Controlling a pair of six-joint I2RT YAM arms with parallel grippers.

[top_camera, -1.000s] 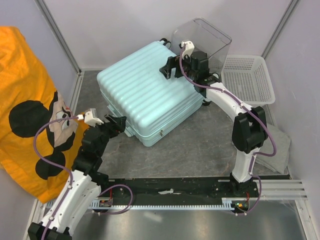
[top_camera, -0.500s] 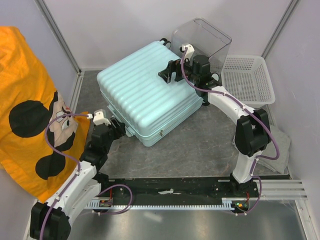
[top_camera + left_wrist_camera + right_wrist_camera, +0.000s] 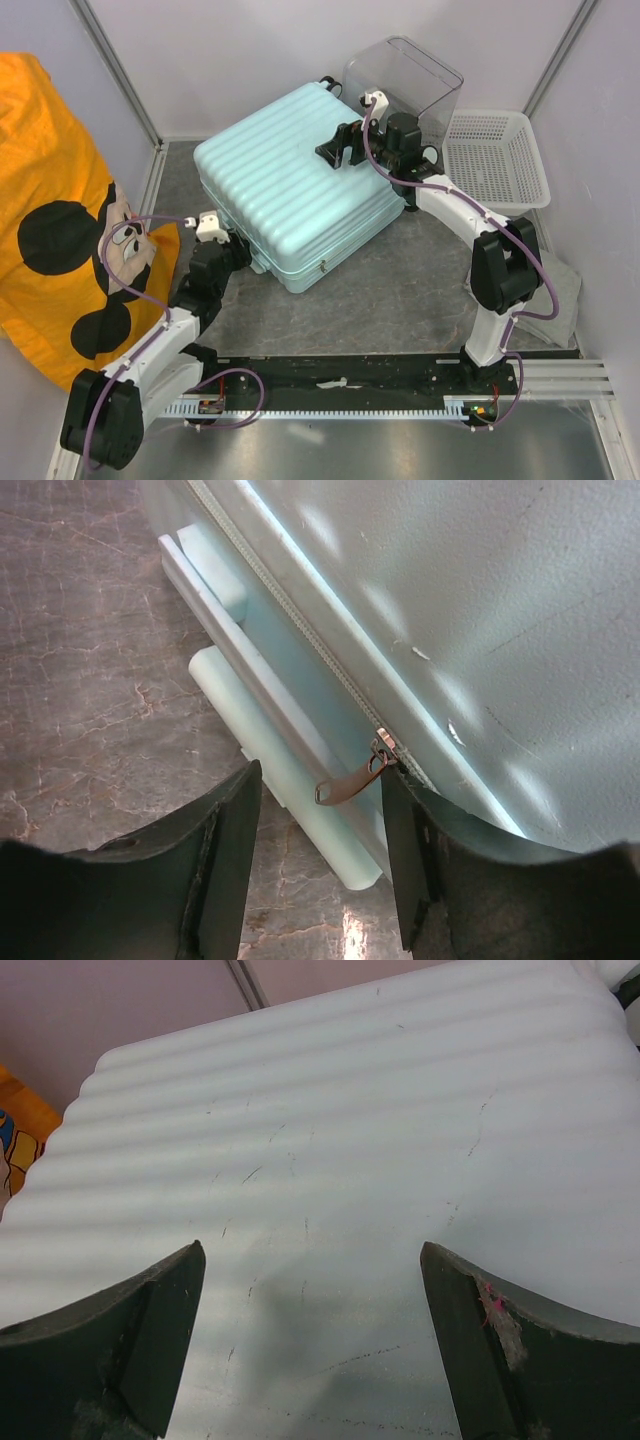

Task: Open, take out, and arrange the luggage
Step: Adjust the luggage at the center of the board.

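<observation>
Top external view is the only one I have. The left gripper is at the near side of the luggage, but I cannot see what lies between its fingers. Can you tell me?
Observer: The left wrist view shows a small metal zipper pull between the fingers of the left gripper, hanging from the side of the luggage.
Operator: Do the fingers hold it?
Observer: No. The jaws stand apart, not closed on the pull.
Operator: And the right gripper?
Observer: The right wrist view shows it open wide over the ribbed top of the luggage, with nothing between its fingers.
</observation>
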